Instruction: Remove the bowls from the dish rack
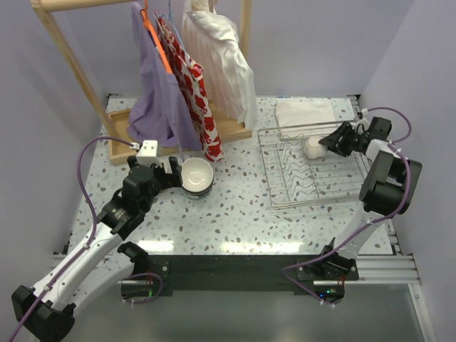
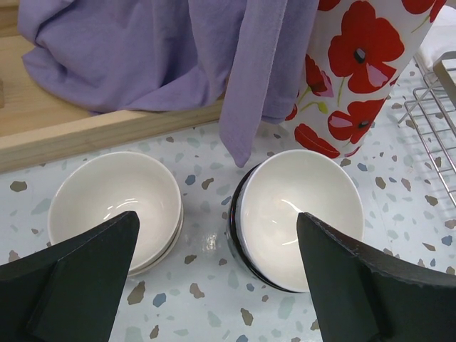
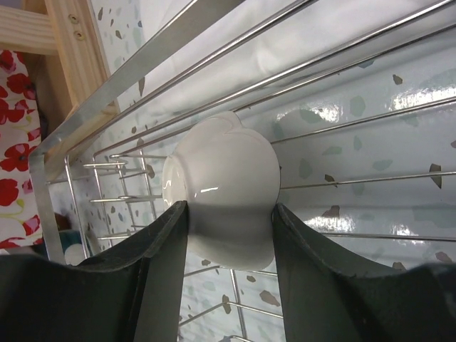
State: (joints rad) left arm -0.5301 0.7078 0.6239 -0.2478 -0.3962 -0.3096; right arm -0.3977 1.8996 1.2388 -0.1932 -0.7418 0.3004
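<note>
The silver wire dish rack [image 1: 335, 187] stands at the right of the table. One white bowl [image 1: 313, 147] is in its far part. My right gripper [image 1: 329, 142] is shut on this white bowl [image 3: 224, 182], one finger on each side of it, among the rack wires [image 3: 142, 68]. My left gripper [image 1: 173, 173] is open and empty, well above the table. Below it stand a stack of cream bowls [image 2: 114, 203] and a white bowl stacked in a dark bowl, which also shows in the top view [image 1: 197, 176]. The rack's corner [image 2: 436, 107] shows at the right.
A wooden clothes stand [image 1: 78, 78] with a purple garment [image 1: 160, 92], a red poppy cloth [image 1: 196, 89] and a white garment [image 1: 221, 64] fills the back left. Its wooden base [image 2: 85, 139] lies just behind the bowls. A folded white cloth [image 1: 306, 112] lies behind the rack.
</note>
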